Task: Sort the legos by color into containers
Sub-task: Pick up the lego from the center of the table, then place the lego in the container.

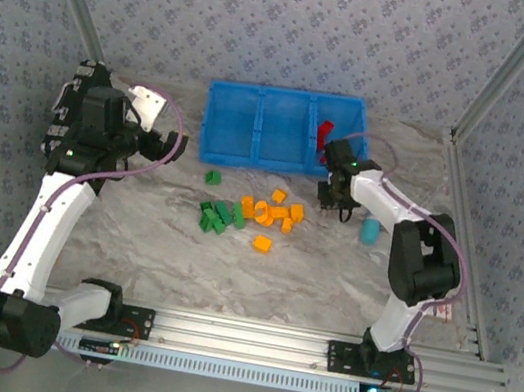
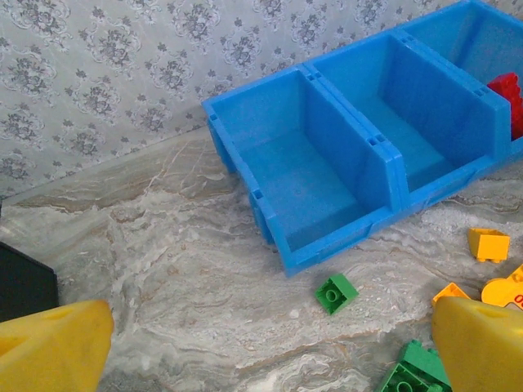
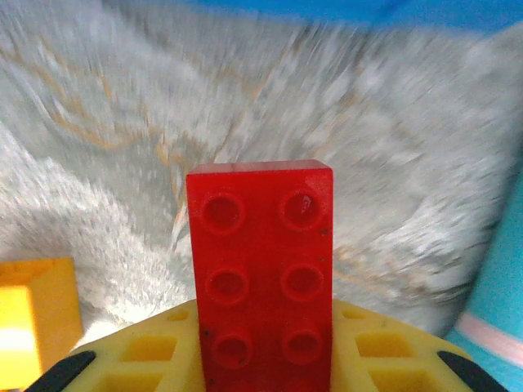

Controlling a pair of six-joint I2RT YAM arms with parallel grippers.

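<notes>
Early days. Clamped in right gripper (image 1: 334,201): red brick (image 3: 260,278), just beside bin (image 1: 248,159). Binned so far, right compartment: few reds (image 1: 325,132). Left on table (image 1: 330,269): greens (image 1: 216,214), oranges (image 1: 274,213) (left gripper (image 2: 265,347) spread wide, empty).

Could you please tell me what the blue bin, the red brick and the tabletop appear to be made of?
The blue bin looks like moulded plastic: uniform colour, soft sheen, thin walls. The red brick looks like hard glossy plastic, with highlights on its studs. The tabletop shows marble-like veining, but could be a printed covering; I cannot tell.
</notes>
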